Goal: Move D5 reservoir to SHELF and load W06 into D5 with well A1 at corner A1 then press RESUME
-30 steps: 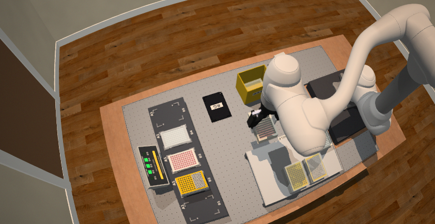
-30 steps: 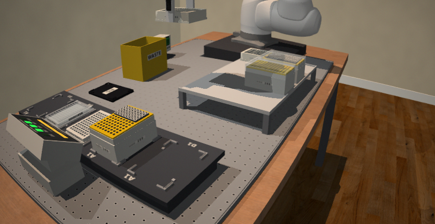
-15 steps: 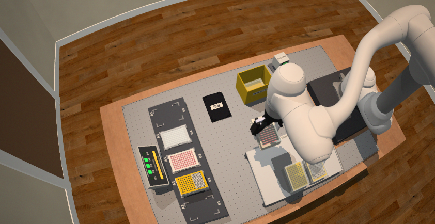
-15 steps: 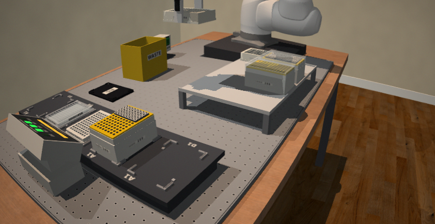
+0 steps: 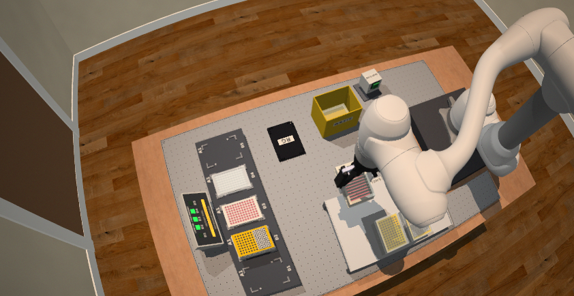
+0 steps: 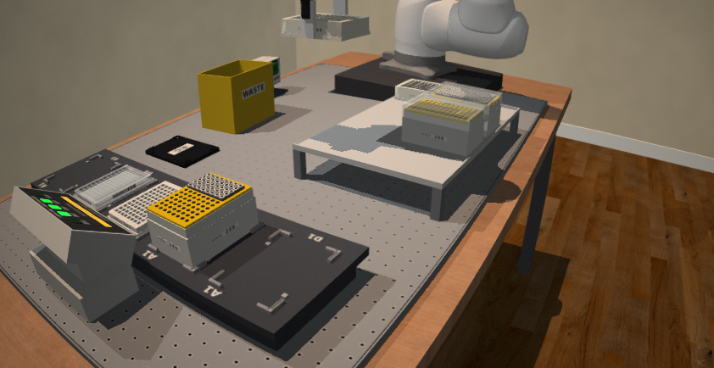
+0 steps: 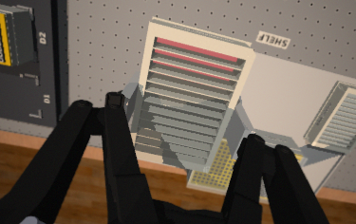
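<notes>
The reservoir (image 7: pixel 188 102) hangs clamped in the tool (image 7: pixel 182 142) — above the shelf (image 6: pixel 349 158).

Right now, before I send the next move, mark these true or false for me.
1. The gripper has its fingers shut on a reservoir, lifted high above the table. True.
2. Deck position D5 holds a reservoir. False: its brackets hold nothing.
3. The lifted reservoir hangs over the open plate at D4. False: it hangs by the edge of the shelf, well away from the deck.
4. A second reservoir sits on the shelf. True.
5. The yellow waste bin lies tipped over. False: it stands upright.
</notes>
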Robot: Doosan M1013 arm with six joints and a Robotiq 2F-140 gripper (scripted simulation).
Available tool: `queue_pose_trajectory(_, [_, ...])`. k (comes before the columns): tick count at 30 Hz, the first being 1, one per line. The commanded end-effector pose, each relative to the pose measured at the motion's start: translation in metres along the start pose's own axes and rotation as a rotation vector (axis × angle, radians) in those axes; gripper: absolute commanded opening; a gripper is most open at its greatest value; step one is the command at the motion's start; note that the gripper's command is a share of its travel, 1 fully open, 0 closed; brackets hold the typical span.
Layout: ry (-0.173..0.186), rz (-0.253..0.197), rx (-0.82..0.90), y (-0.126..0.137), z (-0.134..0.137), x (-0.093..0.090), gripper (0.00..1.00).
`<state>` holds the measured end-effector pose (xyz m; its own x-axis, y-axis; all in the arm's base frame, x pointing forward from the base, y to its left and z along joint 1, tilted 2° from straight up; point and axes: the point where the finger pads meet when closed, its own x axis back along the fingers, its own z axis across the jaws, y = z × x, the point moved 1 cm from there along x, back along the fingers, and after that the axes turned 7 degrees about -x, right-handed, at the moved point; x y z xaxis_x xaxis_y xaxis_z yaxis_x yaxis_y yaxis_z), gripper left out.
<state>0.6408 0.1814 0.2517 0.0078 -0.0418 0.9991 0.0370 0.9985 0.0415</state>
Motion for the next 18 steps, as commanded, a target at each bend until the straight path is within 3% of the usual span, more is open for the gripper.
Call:
queue_pose_trajectory(1, [0.000, 0.000, 0.000, 0.005, 0.001, 0.000, 0.00])
queue_pose_trajectory(18, [0.000, 0.000, 0.000, 0.039, 0.007, 0.000, 0.00])
